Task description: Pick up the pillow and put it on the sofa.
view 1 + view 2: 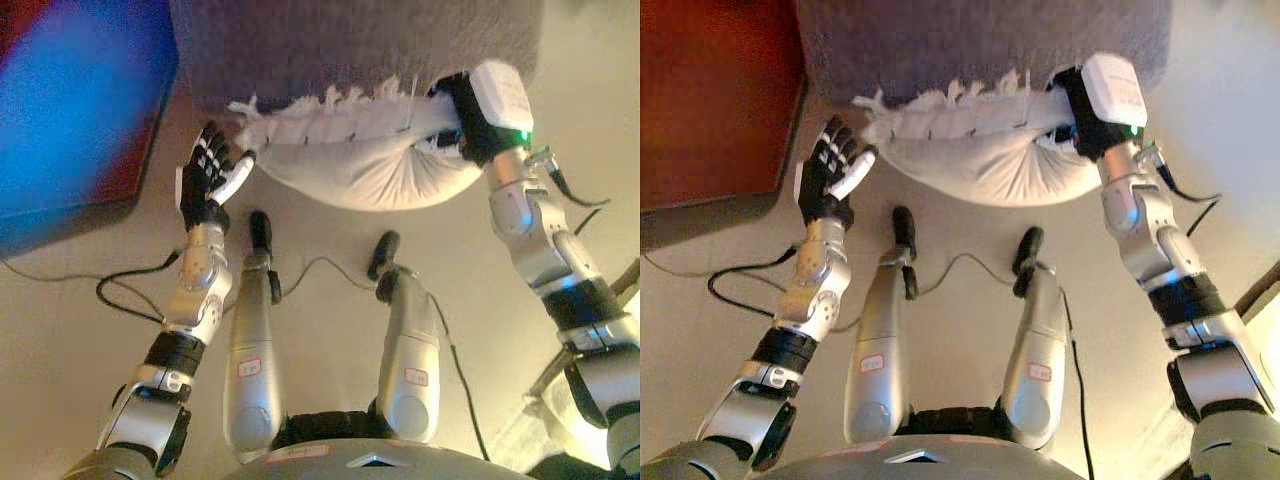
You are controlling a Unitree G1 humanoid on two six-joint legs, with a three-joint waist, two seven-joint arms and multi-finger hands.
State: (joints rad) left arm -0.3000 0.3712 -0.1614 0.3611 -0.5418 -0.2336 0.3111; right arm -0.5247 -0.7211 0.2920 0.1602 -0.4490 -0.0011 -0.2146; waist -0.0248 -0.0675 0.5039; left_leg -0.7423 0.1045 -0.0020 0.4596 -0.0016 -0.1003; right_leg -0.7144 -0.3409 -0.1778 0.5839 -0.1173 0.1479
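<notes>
nearest the camera, pale floor (pixel 330 330) is seen, and above it the left hand (pixel 208 180) is held up with its fingers spread and straight, nothing being gripped; one white-covered finger is angled toward the left end of the pillow (pixel 360 160) and sits just beside the fringe there, though actual contact cannot be confirmed. the right hand (pixel 1085 110) is placed at the pillow's right end, where the cloth is bunched and puckered against it; the fingers are mostly hidden behind the wrist and the gathered cloth, so how they lie cannot be told for sure, but the cloth appears to be pinched there. the white pillow is held by the right hand only, in front of the sofa and against its lower edge, with its long axis running left to right across the view and its right end slightly higher. a fringed edge of white tassels runs along the upper, farther side, and the rounded belly sags toward the camera. whether any part of it is resting on the floor cannot be made out. behind it, the grey sofa (pixel 980 40) is cut off by the top of the view. at far left a dark red-brown piece of furniture (pixel 710 100) is cropped and cannot be identified.
</notes>
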